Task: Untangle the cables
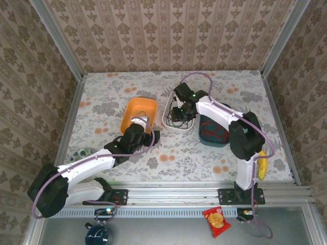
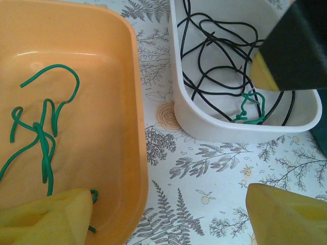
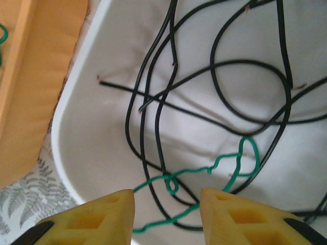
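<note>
Sorting by colour, at the white tub: at far left we see green cables (image 2: 45,138) lying loose in the orange tub (image 2: 134,92). The left claw (image 2: 166,196) is spread wide and empty over the tub's near rim, one finger above the tub and the other above the flowered worktop (image 2: 204,168). Just beside it stands the white tub (image 2: 204,130), where black cables (image 3: 281,41) loop over one another and a single green cable (image 3: 170,179) is threaded among them near the front wall. The right claw (image 3: 166,196) hangs low over that spot, its fingers partly spread, with the green cable running across the gap between them, not pinched. Further right, a dark tub (image 1: 204,138) holds what look like red cables (image 1: 217,133). We judge the step in hand to be the grab on the stray green strand. The next move calls for pressing the fingers together on green alone, then lifting slowly so it slides free of the black loops before it goes over to the orange tub.
</note>
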`<state>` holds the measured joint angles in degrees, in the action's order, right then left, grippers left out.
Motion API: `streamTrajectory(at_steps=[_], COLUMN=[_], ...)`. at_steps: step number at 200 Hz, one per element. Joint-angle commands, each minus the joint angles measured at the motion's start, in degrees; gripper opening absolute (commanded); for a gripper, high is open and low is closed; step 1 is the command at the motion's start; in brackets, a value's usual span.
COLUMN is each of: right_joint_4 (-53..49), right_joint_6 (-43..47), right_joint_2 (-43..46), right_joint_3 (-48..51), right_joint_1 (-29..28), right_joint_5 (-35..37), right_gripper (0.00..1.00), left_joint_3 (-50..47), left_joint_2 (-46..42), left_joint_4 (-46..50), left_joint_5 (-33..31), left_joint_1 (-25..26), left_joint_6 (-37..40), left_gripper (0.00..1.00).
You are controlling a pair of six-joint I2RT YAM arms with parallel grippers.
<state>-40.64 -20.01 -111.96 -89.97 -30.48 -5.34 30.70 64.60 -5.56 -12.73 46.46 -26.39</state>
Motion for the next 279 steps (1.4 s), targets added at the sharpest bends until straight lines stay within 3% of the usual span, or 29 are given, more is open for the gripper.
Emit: streamTrajectory(at_steps=[1, 58, 196, 211, 244, 279], right_joint_4=[-3.5, -7.1, -9.5, -9.0, -6.6, -0.9], right_joint_6=[1.5, 3.1, 3.9, 4.0, 3.9, 2.9], right_joint_2=[-2.6, -5.4, -12.7, -12.9, -10.9, -3.4], right_joint_3=[-2.3, -3.8, -8.3, -8.3, -7.2, -2.9], right_joint_1=[0.2, 0.2, 0.0, -0.1, -0.1, 0.4], right_joint_5=[3.1, 8.3, 12.2, 12.7, 12.8, 12.0], right_gripper=[0.38, 0.39, 0.42, 0.36, 0.0, 0.0], left_joint_3=[-0.4, -1.1, 0.5, 0.8, 1.6, 2.0], left_joint_2=[0.0, 0.0, 3.3, 3.2, 3.1, 2.9], left_joint_4=[0.2, -0.1, -1.9, -1.3, -0.3, -0.1], left_joint_5=[-0.2, -0.3, -0.4, -0.6, -0.7, -0.1], left_joint_1=[-0.2, 0.0, 0.9, 0.9, 0.9, 0.9], left_joint_6=[-1.0, -1.2, -1.0, -0.5, 0.4, 0.8], left_gripper=[0.79, 0.79, 0.79, 0.79, 0.8, 0.79])
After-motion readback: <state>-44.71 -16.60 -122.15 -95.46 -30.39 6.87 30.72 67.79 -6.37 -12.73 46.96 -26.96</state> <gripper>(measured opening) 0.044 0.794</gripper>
